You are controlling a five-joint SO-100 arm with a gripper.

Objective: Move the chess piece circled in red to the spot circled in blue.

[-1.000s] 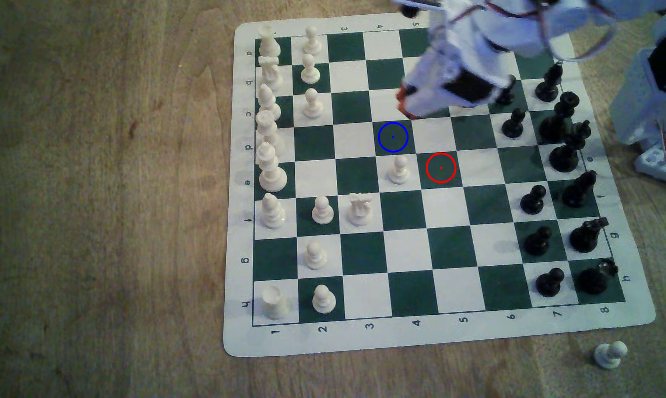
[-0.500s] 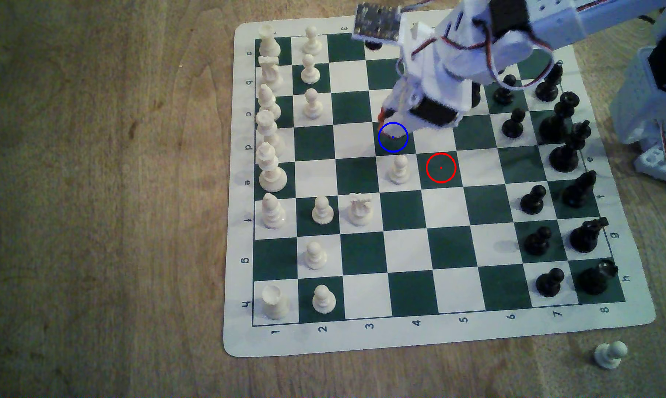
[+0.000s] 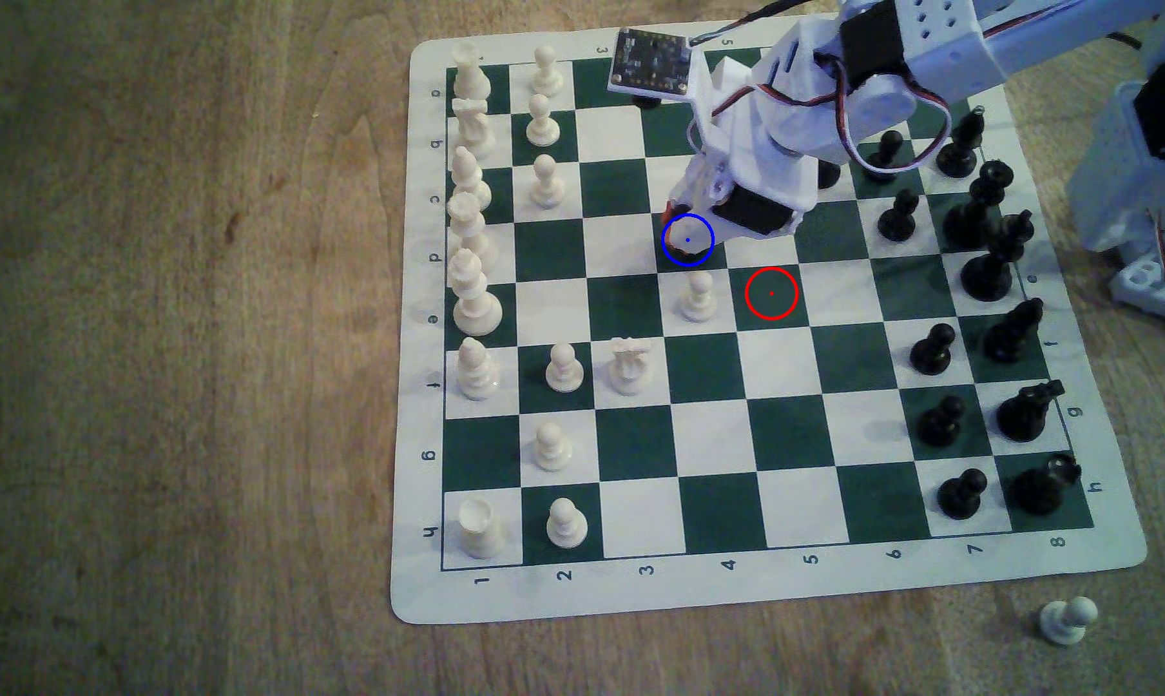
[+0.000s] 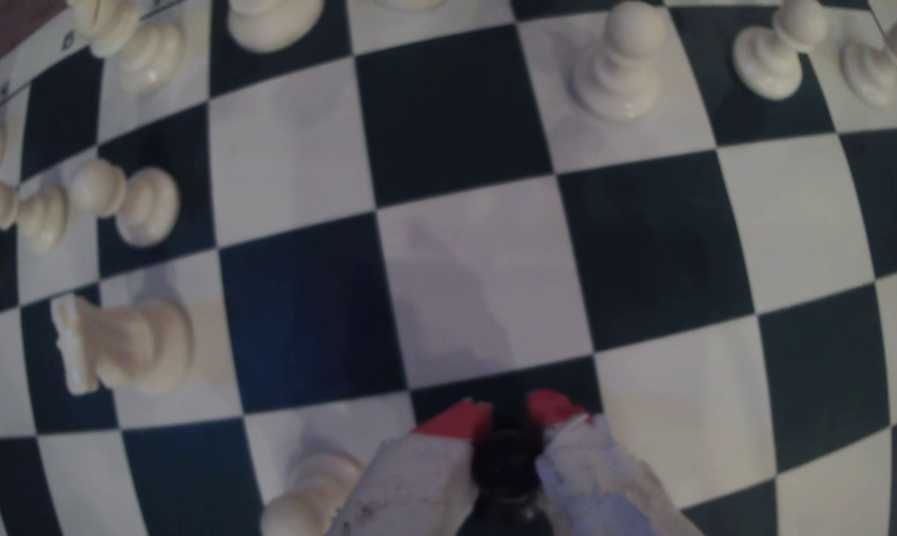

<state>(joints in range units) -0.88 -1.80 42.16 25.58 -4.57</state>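
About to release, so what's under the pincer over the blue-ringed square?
The black pawn sits between the pincer fingertips, over the blue-ringed square. Its dark base edge peeks out inside the ring. Whether the base touches the board is hidden.

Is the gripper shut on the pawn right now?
Shut on it: in the wrist view the gripper has red-tipped fingers pressed against both sides of the black pawn.

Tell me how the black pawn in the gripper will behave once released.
The black pawn looks glossy, so it may slip between the gripper tips. Its flared base probably keeps it upright; the ball head over a narrow neck could tip it if nudged.
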